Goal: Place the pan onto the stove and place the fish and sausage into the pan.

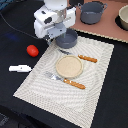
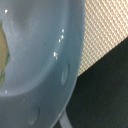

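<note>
Grey-blue and round, the pan [image 1: 67, 38] sits at the far edge of the striped placemat [image 1: 45, 80], just short of the stove [image 1: 107, 31]. The tool [image 1: 59, 31] hangs right over it, so close that the wrist view is nearly all pan wall [image 2: 45, 55]. The tool is wide open. It looks set to grab the pan.

On the stove, a big grey pot [image 1: 92, 12] takes 1 spot. The sausage [image 1: 32, 50] and fish [image 1: 20, 68] wait on the dark bench [image 1: 15, 40], beside the placemat, with open room around them.
</note>
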Available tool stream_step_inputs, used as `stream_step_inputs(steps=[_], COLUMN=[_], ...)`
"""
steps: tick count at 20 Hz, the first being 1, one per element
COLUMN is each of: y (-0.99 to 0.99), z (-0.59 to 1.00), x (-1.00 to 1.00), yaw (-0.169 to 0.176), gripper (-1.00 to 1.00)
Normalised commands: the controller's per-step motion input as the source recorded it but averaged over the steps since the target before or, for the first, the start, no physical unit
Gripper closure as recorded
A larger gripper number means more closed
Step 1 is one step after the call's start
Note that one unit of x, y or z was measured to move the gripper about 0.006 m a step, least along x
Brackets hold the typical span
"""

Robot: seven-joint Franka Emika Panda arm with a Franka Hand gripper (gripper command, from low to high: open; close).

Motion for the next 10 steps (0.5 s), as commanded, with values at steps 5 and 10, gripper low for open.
stream_step_inputs(steps=[5,10], y=[0.00,0.00], z=[-0.09,-0.05], x=[0.05,0.03], yaw=[-0.004,-0.001], gripper=[1.00,1.00])
